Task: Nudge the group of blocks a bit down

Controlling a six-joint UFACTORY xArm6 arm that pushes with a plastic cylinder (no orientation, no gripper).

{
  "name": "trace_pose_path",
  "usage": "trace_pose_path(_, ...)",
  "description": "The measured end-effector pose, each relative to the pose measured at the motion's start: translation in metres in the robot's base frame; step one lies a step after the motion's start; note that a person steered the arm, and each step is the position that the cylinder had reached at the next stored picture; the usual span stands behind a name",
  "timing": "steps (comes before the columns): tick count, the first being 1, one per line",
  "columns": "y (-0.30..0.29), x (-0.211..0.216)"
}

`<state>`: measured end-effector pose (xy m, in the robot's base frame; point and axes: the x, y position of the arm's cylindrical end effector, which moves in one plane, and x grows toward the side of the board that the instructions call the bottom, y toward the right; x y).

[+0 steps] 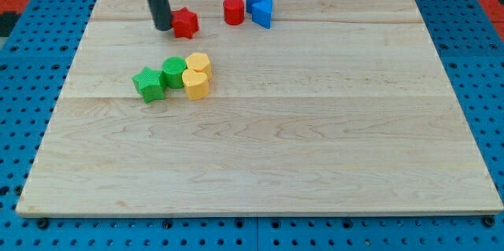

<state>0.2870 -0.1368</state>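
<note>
My tip (pixel 163 27) rests on the wooden tabletop (pixel 315 141) near the view's top, just left of the red star block (pixel 186 23), touching or nearly so. The tool is a plain rod with nothing to open or close and holds nothing. The group, 4 blocks packed together, sits below it: green star (pixel 148 84), green cylinder (pixel 174 71), yellow block (pixel 198 64) and yellow heart (pixel 195 83). Judging by this, the downward nudge is not yet begun; the tip is above the group but apart from it
</note>
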Motion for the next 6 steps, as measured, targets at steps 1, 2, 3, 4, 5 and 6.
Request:
trace_pose_path(1,0.035,0.003)
trace_pose_path(2,0.074,-0.001)
trace_pose_path(3,0.122,0.017)
trace_pose_path(4,0.092,0.019)
trace_pose_path(5,0.078,0.019)
trace_pose_path(6,0.079,0.023)
